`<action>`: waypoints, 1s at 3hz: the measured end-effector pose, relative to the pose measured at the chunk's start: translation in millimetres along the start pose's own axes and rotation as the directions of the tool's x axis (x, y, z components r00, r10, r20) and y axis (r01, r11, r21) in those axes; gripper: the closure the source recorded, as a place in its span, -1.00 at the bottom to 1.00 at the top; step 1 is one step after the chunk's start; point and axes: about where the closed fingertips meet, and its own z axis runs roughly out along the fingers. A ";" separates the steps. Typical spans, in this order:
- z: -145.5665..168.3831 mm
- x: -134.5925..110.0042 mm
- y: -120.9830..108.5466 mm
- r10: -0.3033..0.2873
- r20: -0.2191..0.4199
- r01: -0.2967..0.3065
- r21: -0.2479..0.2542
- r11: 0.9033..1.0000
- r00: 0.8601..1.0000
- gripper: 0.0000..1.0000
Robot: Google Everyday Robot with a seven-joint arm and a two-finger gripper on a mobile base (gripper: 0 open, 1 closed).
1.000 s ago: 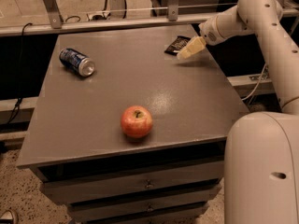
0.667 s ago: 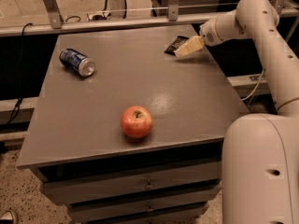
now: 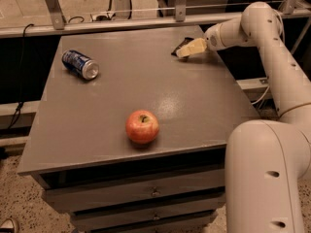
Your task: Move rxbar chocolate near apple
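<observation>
The robot's pale gripper point(image 3: 188, 49) sat low at the far right corner of the grey tabletop point(image 3: 146, 81); open or clamped, couldn't tell. One small black-wrapped rxbar chocolate point(image 3: 178, 46) lay right at its tip, partly hidden behind it. One round red-orange apple point(image 3: 142, 126) sat well apart, near the front edge. One blue soda can point(image 3: 80, 64) lay on its side at the far left.
</observation>
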 end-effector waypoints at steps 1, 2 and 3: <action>11.6 3.5 5.9 0.046 -0.019 -0.046 -0.024 0.999 0.999 -0.65; 16.6 5.4 9.2 0.042 -0.037 -0.043 -0.036 0.998 0.998 -0.19; 15.6 3.8 9.2 0.042 -0.037 -0.043 -0.036 0.998 0.998 0.30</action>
